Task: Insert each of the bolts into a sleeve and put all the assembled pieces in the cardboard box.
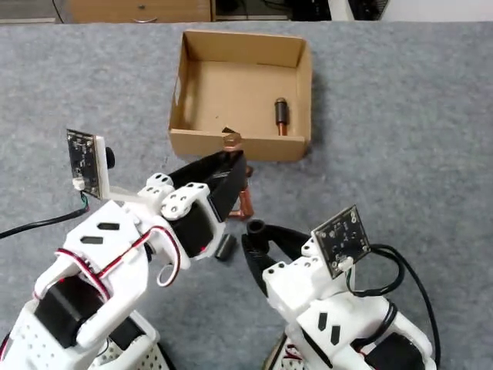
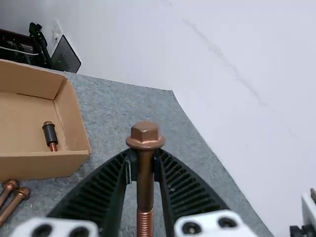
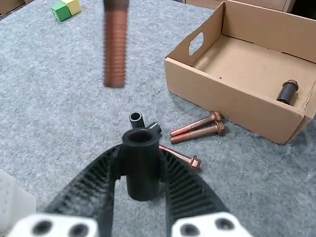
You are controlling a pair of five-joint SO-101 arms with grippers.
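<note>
Left tool (image 2: pixel 144 156) was closed on a bolt (image 2: pixel 144 136), gripping the shank just under the head; bolt upright, hex head up, threaded end hanging free above the worktop (image 1: pixel 400 116). In the high view that tool (image 1: pixel 236 161) sat just in front of the box's near wall, the bolt head (image 1: pixel 232 141) showing at the wall's edge.

Right tool (image 3: pixel 141 153) was closed on a black sleeve (image 3: pixel 142 173); sleeve upright, open mouth up, pinched on both sides. In the high view it (image 1: pixel 258 231) stood beside the left tool, nearer the arm bases; sleeve (image 1: pixel 256 227) at its tip. Seen from the right wrist, the held bolt's threads (image 3: pixel 115 49) were apart from the sleeve's mouth, not in it.

Box (image 1: pixel 239 145) open; one assembled piece (image 1: pixel 281 114) lay inside near a side wall, black sleeve on a copper bolt.

Three loose bolts (image 3: pixel 197 127) lay on the worktop just in front of the box; two side by side, one apart from them. A loose sleeve (image 3: pixel 136 118) stood near them; another dark piece touching it, too hidden to tell.

Green and yellow blocks (image 3: pixel 65 8) lay side by side on the worktop.
</note>
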